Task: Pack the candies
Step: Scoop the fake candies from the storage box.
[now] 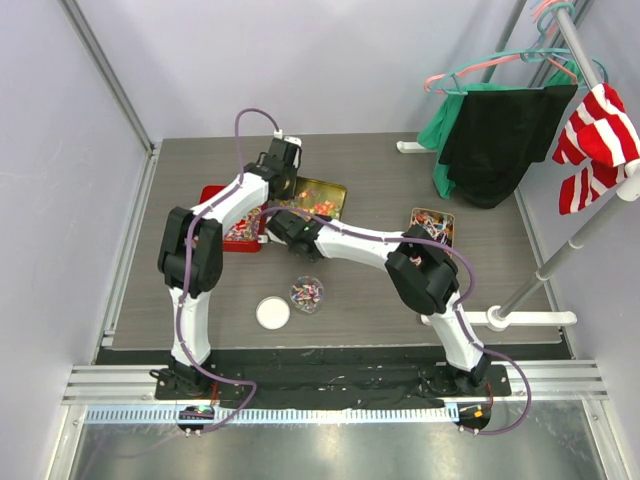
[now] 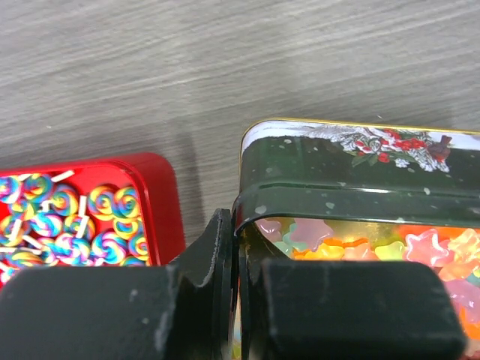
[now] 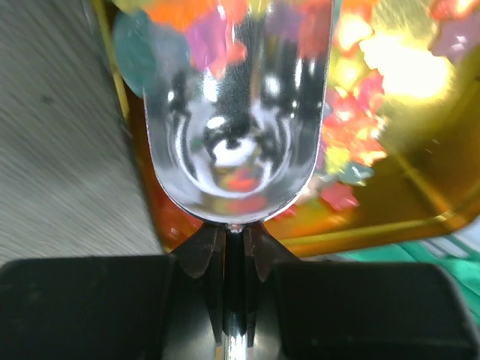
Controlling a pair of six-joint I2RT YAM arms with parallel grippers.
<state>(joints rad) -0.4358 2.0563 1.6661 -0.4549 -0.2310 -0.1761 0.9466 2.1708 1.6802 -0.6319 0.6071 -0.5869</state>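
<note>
Nearest you on the surface (image 1: 360,312) stands a small clear jar (image 1: 294,292) with a little colourful fill. Its white lid (image 1: 272,313) lies just beside it at eight o'clock.

Farther out, your right gripper (image 3: 234,244) pinches the thin handle of a metal scoop (image 3: 236,135) between its fingers. The scoop's long axis runs straight ahead from the fingers toward twelve o'clock, and its bowl lies inside the green tin (image 2: 337,172). The star-shaped candies (image 2: 427,247) sit in that tin, around and just beyond the scoop's lip. That makes the right arm the one placed to push forward and gather them.

Your left gripper (image 2: 236,247) has its fingers clamped on the tin's left wall, which appears to steady it.

At nine o'clock of the green tin sits a red tin (image 2: 161,202) of swirl lollipops. A third tin (image 1: 411,225) lies well apart at three o'clock.
</note>
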